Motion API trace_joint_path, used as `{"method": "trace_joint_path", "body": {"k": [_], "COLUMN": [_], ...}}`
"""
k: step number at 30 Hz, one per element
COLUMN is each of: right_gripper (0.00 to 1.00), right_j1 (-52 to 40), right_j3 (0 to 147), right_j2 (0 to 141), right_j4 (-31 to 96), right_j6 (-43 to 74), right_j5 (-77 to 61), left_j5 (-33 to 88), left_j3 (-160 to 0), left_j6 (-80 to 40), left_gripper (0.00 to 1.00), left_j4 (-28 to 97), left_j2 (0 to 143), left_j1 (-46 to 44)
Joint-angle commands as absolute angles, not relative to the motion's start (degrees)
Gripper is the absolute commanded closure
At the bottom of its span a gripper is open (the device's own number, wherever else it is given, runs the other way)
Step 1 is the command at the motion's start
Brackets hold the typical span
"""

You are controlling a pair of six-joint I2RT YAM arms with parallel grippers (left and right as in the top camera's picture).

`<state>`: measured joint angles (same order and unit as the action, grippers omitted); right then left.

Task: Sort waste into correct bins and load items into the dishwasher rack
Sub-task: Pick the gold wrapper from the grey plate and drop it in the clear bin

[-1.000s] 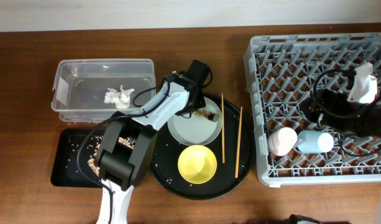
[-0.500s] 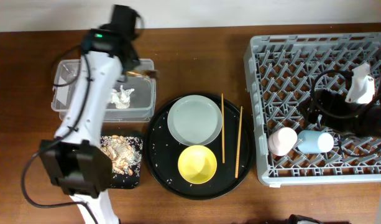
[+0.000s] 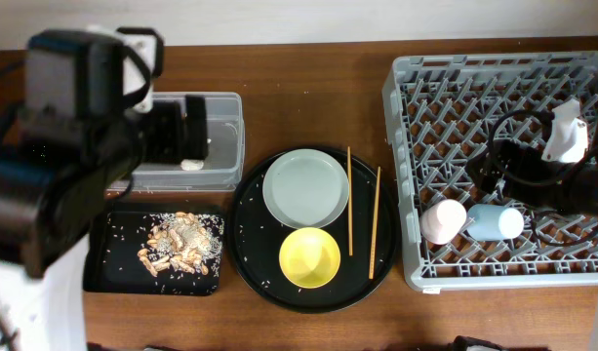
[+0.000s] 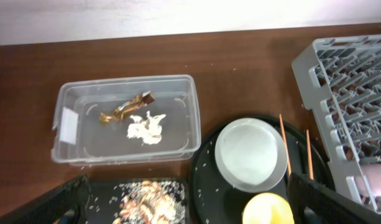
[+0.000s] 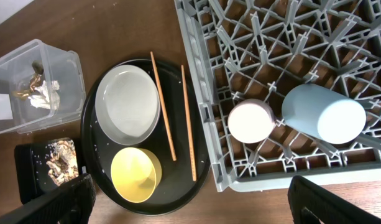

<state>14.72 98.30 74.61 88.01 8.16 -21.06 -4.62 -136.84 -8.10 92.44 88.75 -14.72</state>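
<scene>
The gold-brown wrapper and the white tissue lie in the clear tub. Food scraps with rice fill the black rectangular tray. The grey plate, the yellow bowl and two chopsticks rest on the round black tray. The pink cup and the light blue cup lie in the dishwasher rack. My left gripper hangs high over the tub and trays, open and empty. My right gripper is open and empty, high above the rack.
The left arm rises close under the overhead camera and hides part of the tub and the table's left side. The right arm hovers over the rack's right half. Loose rice grains dot the round tray.
The left gripper carried the wrapper from the plate to the tub, opened and let it go; the arm then rose high. The right arm has stayed put.
</scene>
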Motion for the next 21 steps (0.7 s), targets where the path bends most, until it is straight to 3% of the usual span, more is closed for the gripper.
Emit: {"method": "trace_joint_path", "body": {"k": [1,13,18,21], "right_gripper": [0.02,0.02,0.02,0.02], "right_j1": [14.15,14.15,14.15,14.15], "right_j3": [98.26,98.26,98.26,98.26], "right_j2": [74.63,74.63,74.63,74.63], "right_j4": [87.88,87.88,87.88,87.88], "right_j6": [7.75,7.75,7.75,7.75], "right_j5": [-20.75,-20.75,-20.75,-20.75], "left_j5": [-3.79,-5.89,0.73,1.28], "left_j3": [-136.70,-135.13,-110.74,-93.10], "left_j6": [-6.57,-6.48,5.48,5.78], "left_gripper": [0.01,0.00,0.00,0.00], "left_j4": [94.80,94.89,67.26,55.59], "left_j2": [86.96,80.58,68.73,59.96], "left_j1": [-14.63,-14.87,-14.87,-14.85]}}
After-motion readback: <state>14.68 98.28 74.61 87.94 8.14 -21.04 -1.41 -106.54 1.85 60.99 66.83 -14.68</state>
